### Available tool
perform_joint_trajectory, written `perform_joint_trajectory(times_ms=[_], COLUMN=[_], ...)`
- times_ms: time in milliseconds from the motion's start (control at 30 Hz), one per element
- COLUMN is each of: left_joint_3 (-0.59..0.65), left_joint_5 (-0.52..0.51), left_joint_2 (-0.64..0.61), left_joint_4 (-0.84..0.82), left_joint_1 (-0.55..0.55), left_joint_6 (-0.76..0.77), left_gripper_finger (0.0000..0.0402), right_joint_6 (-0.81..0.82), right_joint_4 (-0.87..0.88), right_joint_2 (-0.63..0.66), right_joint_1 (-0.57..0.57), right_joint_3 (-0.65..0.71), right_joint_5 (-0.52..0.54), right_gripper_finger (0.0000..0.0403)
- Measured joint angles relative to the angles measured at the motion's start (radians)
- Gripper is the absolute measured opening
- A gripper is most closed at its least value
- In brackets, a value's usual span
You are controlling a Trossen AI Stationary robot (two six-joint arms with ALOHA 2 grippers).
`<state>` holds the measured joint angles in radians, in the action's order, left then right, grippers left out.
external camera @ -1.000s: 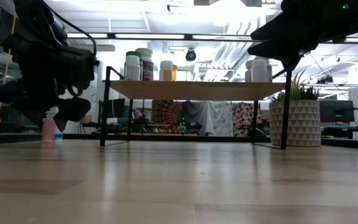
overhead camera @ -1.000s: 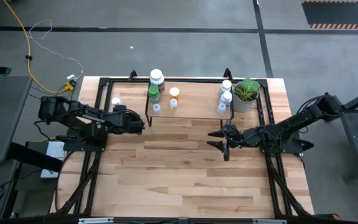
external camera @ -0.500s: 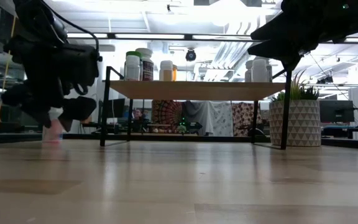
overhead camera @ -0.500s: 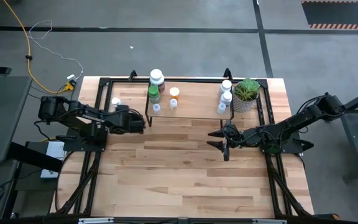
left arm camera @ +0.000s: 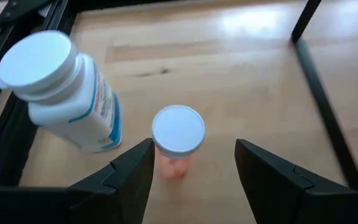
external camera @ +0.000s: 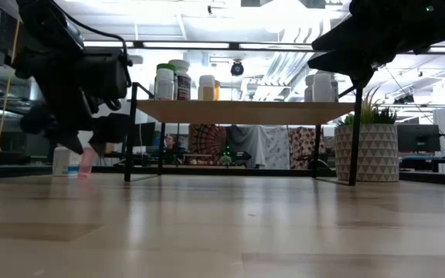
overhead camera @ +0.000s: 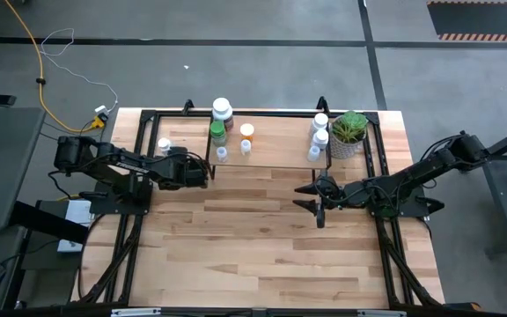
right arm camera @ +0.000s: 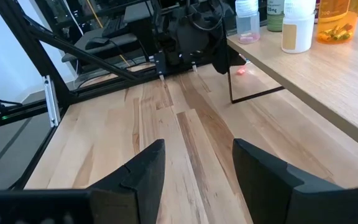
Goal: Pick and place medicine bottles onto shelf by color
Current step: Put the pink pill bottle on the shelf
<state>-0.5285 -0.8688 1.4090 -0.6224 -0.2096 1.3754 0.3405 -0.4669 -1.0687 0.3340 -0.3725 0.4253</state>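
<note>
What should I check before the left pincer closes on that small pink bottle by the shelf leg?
1. Left pincer open around the small pink bottle: ok, a finger shows on each side with gaps.
2. Bottle leaning, white cap up: not ok.
3. Clearance from the large white bottle beside it: ok, the two stand apart, though the nearer finger passes close to it.
4. Black shelf leg clear of the fingers: ok, off to one side.
5. Free space on the shelf between the bottle groups: ok.
6. Right pincer out of the way: ok, it hangs over mid-table in front of the shelf.
</note>
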Motion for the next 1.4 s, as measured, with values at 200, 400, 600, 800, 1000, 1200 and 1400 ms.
perform_joint_trajectory(times_ms=[200,400,600,800,1000,1200,1400], left_joint_3=[0.000,0.000,0.000,0.000,0.000,0.000,0.000], left_joint_5=[-0.041,-0.028,-0.012,-0.052,-0.078,-0.076,-0.060], left_joint_2=[0.000,0.000,0.000,0.000,0.000,0.000,0.000], left_joint_4=[0.027,0.020,-0.027,-0.060,-0.055,-0.032,-0.031], left_joint_1=[0.000,0.000,0.000,0.000,0.000,-0.028,-0.061], left_joint_6=[0.000,-0.053,-0.074,-0.020,-0.017,-0.017,-0.026], left_gripper_finger=[0.0211,0.0211,0.0211,0.0211,0.0211,0.0211,0.0211], right_joint_6=[0.000,0.000,0.000,0.000,0.000,0.002,0.002], right_joint_4=[0.000,0.000,0.000,0.000,0.000,0.000,0.000], right_joint_2=[0.000,0.000,0.000,0.000,0.000,0.000,0.000], right_joint_1=[0.000,0.000,0.000,0.000,0.000,0.000,0.000], right_joint_3=[0.000,0.000,0.000,0.000,0.000,0.000,0.000], right_joint_5=[0.000,-0.001,-0.001,-0.006,-0.004,-0.002,-0.002], right_gripper_finger=[0.0179,0.0179,0.0179,0.0179,0.0179,0.0179,0.0179])
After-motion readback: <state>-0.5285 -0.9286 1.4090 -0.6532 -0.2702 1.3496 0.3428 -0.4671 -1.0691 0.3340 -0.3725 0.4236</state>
